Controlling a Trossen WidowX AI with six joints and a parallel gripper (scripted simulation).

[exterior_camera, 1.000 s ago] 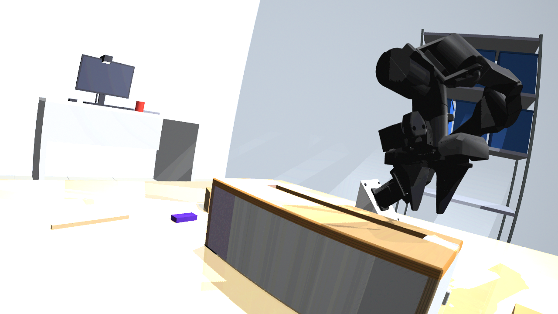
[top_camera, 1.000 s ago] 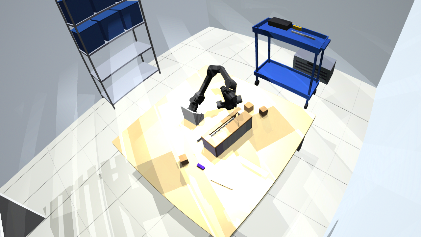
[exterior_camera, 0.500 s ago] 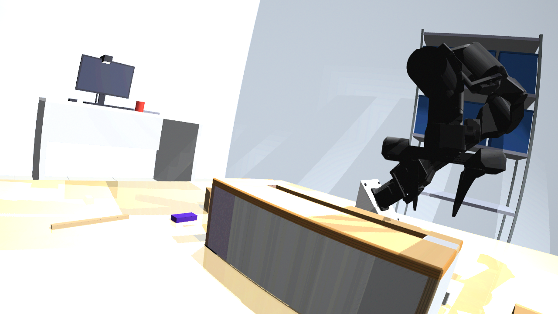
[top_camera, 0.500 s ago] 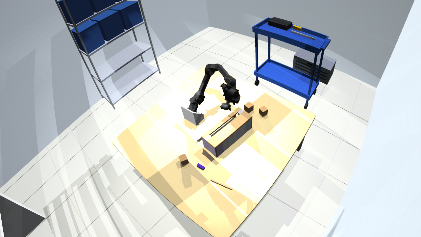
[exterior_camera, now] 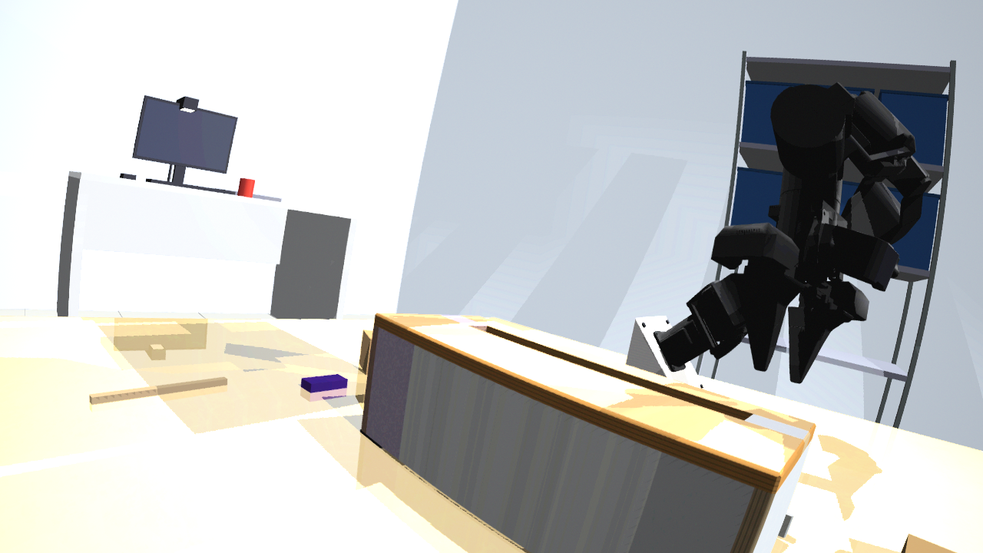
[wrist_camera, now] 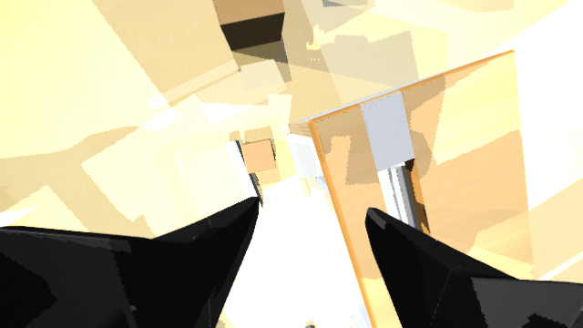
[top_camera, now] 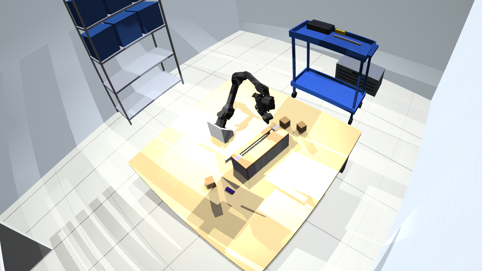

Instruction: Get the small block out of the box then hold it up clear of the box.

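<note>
The long wooden box stands in the middle of the table, with a narrow slot along its top. A small tan block lies on the table just outside the box's far end, between two white guide pieces; I cannot make it out in the top and exterior views. My gripper is open and empty. It hangs in the air above that far end of the box, fingers pointing down, with the block ahead of the fingertips and lower.
Two tan cubes stand on the table beyond the box's far end; one shows in the wrist view. Past the near end lie another tan cube, a purple block and a thin stick.
</note>
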